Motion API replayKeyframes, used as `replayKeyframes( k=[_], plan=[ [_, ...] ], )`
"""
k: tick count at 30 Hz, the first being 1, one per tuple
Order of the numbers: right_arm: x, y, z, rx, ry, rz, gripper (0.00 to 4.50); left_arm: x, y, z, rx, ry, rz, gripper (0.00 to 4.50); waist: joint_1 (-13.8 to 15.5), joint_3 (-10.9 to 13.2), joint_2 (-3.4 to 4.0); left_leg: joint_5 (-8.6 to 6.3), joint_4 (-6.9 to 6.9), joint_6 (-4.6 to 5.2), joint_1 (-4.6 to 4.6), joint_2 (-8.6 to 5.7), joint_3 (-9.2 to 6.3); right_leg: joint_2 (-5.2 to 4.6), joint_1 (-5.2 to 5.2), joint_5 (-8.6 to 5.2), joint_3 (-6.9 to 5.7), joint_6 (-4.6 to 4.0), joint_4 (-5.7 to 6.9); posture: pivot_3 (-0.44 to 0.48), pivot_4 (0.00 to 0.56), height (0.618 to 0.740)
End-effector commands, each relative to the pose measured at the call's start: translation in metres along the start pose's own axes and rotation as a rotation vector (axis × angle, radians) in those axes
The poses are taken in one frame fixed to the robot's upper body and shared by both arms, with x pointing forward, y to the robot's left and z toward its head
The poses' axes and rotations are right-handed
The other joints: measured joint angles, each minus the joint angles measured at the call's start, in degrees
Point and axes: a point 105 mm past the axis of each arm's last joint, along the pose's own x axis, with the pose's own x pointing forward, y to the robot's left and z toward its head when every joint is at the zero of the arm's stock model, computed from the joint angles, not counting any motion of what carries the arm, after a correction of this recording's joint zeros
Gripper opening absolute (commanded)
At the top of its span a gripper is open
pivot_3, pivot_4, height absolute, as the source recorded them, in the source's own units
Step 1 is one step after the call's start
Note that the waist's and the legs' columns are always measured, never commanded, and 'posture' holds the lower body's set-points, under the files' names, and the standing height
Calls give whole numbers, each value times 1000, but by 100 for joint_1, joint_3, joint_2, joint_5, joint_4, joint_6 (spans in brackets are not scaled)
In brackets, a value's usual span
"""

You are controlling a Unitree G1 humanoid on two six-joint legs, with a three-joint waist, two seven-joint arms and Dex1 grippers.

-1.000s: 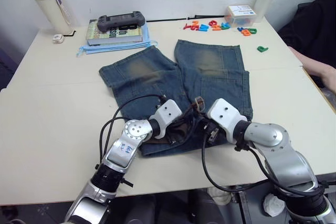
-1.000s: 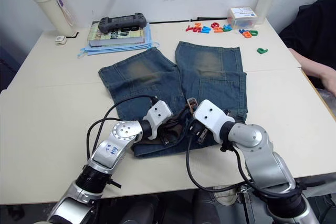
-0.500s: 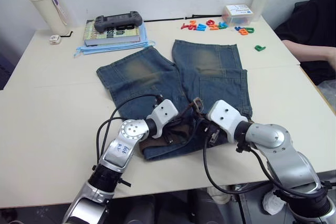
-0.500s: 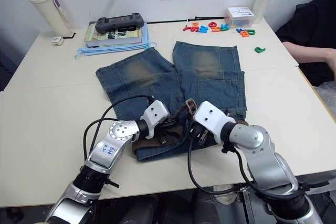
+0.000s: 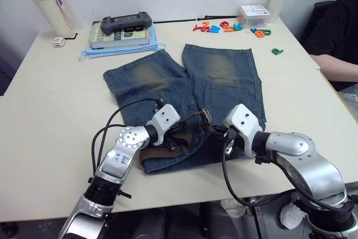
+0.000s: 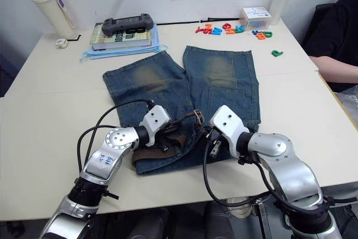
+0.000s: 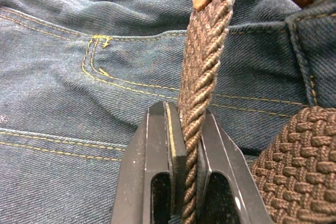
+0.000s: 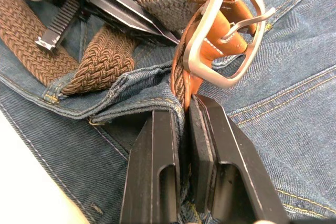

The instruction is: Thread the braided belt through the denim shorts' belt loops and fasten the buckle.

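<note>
Left hand (image 7: 184,182): clamped on braided belt (image 7: 202,72) at the denim shorts (image 5: 224,76) waistband, desk front. Right hand (image 8: 185,145): apparently pinching the strap behind the buckle (image 8: 226,35), steadying it for fastening.

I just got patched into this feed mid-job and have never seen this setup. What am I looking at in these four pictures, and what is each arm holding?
This is a two-armed humanoid robot working at a table. The two wide pictures come from its head camera, looking down over both arms. The two close-ups come from cameras on the wrists.

On the table lie denim shorts, with a game controller on a book, a bottle and coloured letters at the far edge.

The left pincer is shut on the braided belt. The right pincer is shut on the belt's leather end, just below the copper-coloured buckle.
</note>
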Motion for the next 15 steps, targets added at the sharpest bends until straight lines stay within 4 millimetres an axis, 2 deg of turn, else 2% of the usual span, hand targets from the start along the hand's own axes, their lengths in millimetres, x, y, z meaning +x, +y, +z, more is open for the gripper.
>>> replayKeyframes(
  k=[1, 15],
  plan=[
    [2, 13, 14, -4, -70, 71, 44, -4, -9, 16, 45, -59, -36, 0, -1, 0, 0, 0, -1, 0, 0, 0, 0, 0, 0, 0, 0, 0, 0, 0, 150, 707],
    [2, -10, 9, -44, -49, -68, 44, -28, -18, 8, -16, -22, -25, 0, 3, 0, 0, 0, -1, 1, 1, -1, 1, -2, 0, 0, 2, 0, -1, 0, 150, 707]
  ],
)
